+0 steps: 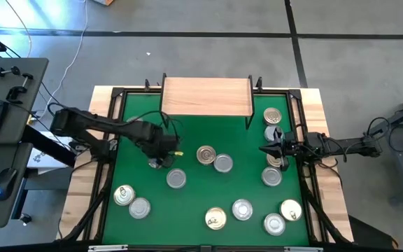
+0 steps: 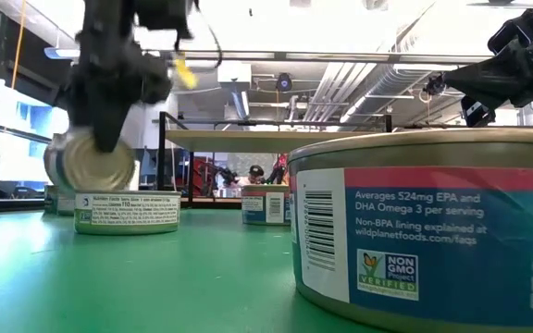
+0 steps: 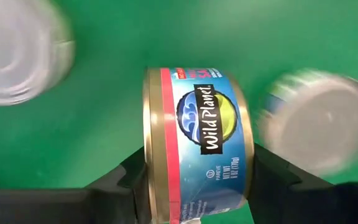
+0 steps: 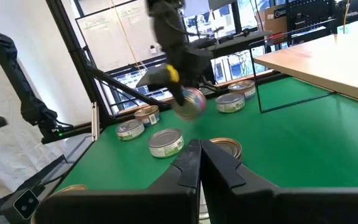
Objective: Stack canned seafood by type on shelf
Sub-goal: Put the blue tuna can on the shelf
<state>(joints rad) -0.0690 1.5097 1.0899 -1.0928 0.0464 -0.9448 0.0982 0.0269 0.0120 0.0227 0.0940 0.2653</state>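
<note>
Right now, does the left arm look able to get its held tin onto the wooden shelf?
Probably yes. The left gripper is shut on a Wild Planet tin, lifted off the green table. The shelf top is bare, with no tin or arm between them. The right gripper waits at the right side.

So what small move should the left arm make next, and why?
Probably carry the tin toward the shelf. The left claw holds this tin on edge, lifted above the green table, and the shelf is bare. The right claw waits, shut.
</note>
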